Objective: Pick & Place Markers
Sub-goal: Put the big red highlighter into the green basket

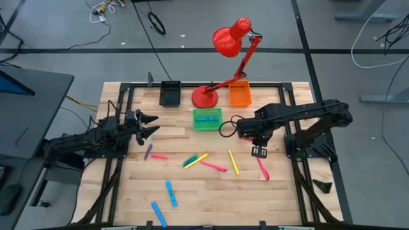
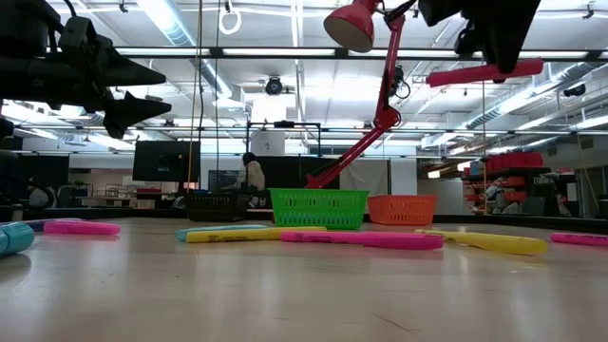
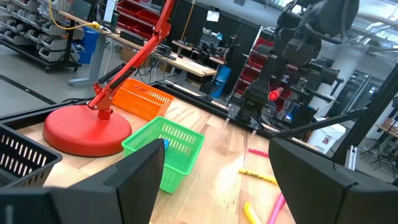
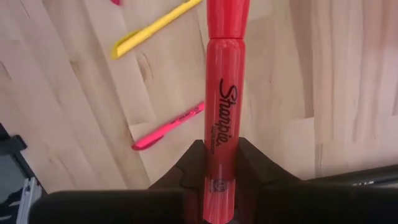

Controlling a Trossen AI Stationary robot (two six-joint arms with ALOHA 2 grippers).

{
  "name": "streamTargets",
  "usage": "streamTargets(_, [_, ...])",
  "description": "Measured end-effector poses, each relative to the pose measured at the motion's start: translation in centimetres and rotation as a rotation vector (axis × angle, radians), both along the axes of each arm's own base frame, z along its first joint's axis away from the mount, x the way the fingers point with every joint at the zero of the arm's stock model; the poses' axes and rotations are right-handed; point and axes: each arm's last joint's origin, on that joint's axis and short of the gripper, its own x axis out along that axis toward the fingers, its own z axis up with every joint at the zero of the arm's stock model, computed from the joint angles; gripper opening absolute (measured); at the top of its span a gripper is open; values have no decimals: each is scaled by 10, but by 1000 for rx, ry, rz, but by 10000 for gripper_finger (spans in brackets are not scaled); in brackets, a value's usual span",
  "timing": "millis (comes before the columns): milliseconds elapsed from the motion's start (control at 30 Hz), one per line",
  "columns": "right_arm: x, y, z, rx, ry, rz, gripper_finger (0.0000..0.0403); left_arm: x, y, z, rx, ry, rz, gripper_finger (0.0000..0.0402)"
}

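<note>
A: Step?
B: Carry. Right end effector [image 1: 258, 151] clamps a red marker [image 4: 222, 118], lifted clear of the surface [image 1: 192, 191].
A: Left?
B: Left end effector [image 1: 151, 125] waits wide open, holding nothing, at the left side.
A: Next move?
B: Likely swing the marker over a bin and let go; green bin [image 1: 207, 119] is nearest, and I can't tell which one is meant.
A: Others?
B: Pink marker [image 1: 213, 166], yellow marker [image 1: 233, 162] and blue marker [image 1: 170, 193] lie loose on the surface.
</note>
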Motion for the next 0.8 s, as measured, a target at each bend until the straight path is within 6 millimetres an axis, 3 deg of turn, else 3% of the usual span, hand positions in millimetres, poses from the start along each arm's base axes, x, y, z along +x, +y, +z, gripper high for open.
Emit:
streamTargets(267, [20,-19,-10,-17,37,40,48,0,0,0,0,0,1,296])
streamTargets(800, [95,-51,-14,-28,14,62,48,0,0,0,0,0,0,296])
